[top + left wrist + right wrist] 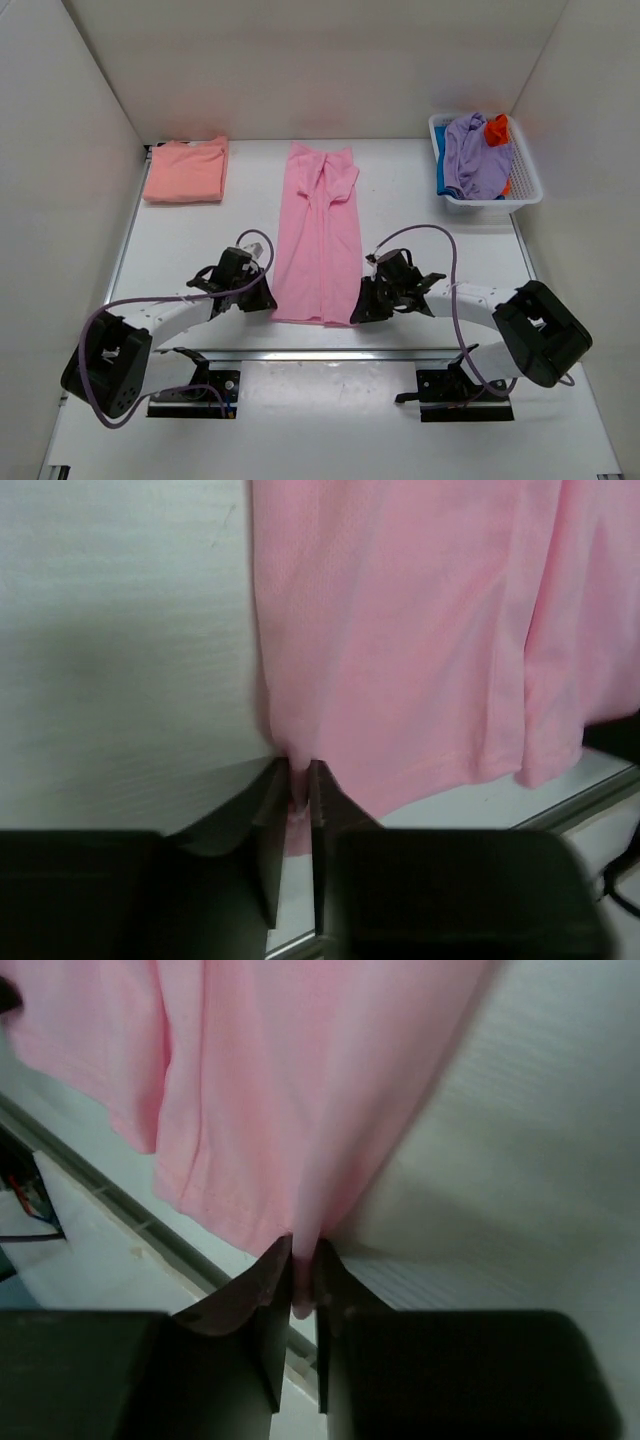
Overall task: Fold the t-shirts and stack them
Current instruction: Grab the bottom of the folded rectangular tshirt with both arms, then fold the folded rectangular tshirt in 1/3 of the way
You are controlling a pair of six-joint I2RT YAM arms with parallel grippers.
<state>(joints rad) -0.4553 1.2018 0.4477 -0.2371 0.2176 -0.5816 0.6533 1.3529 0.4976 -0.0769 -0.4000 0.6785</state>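
A light pink t-shirt (320,235) lies in a long narrow folded strip down the middle of the table. My left gripper (268,300) is shut on its near left corner, with pink cloth pinched between the fingers in the left wrist view (298,780). My right gripper (358,310) is shut on its near right corner, also seen in the right wrist view (303,1260). A salmon-peach t-shirt (186,170) lies folded at the back left. Lavender (472,152), orange (496,129) and blue (441,176) t-shirts lie heaped in the basket.
A white slatted basket (526,182) stands at the back right against the wall. White walls enclose the table on three sides. The table's near edge with a metal rail (330,355) runs just below the shirt's hem.
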